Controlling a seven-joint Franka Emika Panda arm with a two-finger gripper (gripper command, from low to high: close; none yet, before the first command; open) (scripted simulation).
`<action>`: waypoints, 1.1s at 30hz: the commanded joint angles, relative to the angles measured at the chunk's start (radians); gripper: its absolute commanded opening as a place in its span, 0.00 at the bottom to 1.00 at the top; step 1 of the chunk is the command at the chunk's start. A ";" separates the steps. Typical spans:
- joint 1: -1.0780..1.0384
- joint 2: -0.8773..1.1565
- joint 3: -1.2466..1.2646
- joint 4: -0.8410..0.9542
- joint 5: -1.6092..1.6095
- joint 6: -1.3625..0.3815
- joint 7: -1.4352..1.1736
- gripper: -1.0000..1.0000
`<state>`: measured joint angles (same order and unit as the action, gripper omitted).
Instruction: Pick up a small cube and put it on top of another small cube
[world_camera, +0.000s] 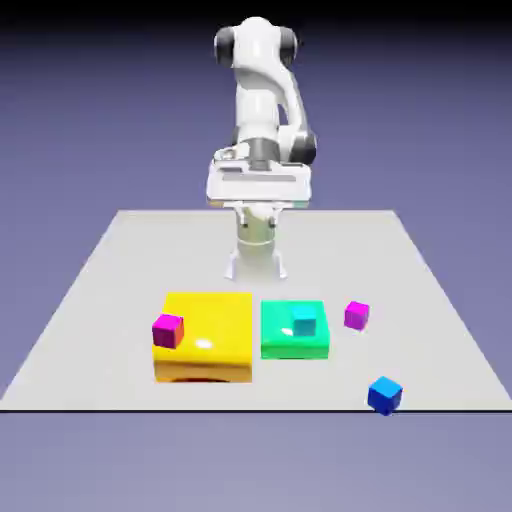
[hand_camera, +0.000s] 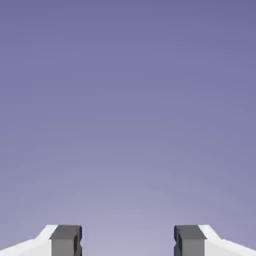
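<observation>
A pale grey tabletop (world_camera: 110, 260) stands before a plain blue-violet backdrop (world_camera: 80, 110). On it lies a flat yellow block (world_camera: 212, 340), and just beside it, toward the exterior view's right, a smaller flat green block (world_camera: 285, 340), the two apart by a thin gap. A little cyan cube (world_camera: 304, 322) sits on top of the green block. A blue cube (world_camera: 384, 395) rests alone on the tabletop near its front edge, off to the exterior view's right, well apart from the blocks.
</observation>
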<state>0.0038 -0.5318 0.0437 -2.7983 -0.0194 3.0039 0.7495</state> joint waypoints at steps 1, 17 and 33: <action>-0.007 0.032 0.036 0.010 -0.016 -0.027 0.007 0.50; -0.115 0.539 0.616 0.165 -0.273 -0.466 0.119 0.50; -0.060 0.983 0.774 0.252 -0.625 -0.628 0.320 0.50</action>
<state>-0.0566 0.4517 0.8174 -2.5460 -0.6440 2.3762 1.0698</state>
